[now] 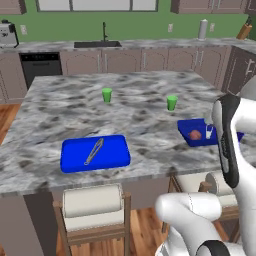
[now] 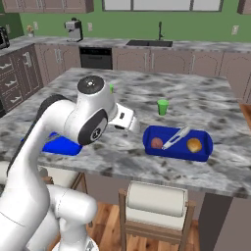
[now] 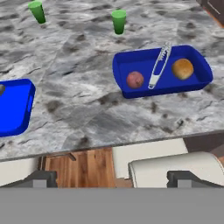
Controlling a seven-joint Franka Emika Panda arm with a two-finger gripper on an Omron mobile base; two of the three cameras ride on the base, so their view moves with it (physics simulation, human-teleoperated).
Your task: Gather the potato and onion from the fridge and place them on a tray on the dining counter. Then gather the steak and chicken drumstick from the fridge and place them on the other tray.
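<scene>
Reading no brand, label or writing anywhere. Gripper [image 3: 112, 179] released, fingers [image 3: 41, 178] spread wide, nothing between, above counter [image 3: 78, 109] edge and pale cushioned stool [image 3: 175, 168]. Marbled grey-white stone top. 2 glossy blue rounded trays: right tray [image 3: 127, 89] holds round reddish onion [image 3: 135, 79], golden-brown potato [image 3: 182, 68], silver tongs [image 3: 158, 65] between; left tray [image 1: 112, 155] bears tongs. 2 green cups [image 3: 118, 21] behind.

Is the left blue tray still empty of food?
Yes. The left tray holds a silver utensil and no food.
</scene>
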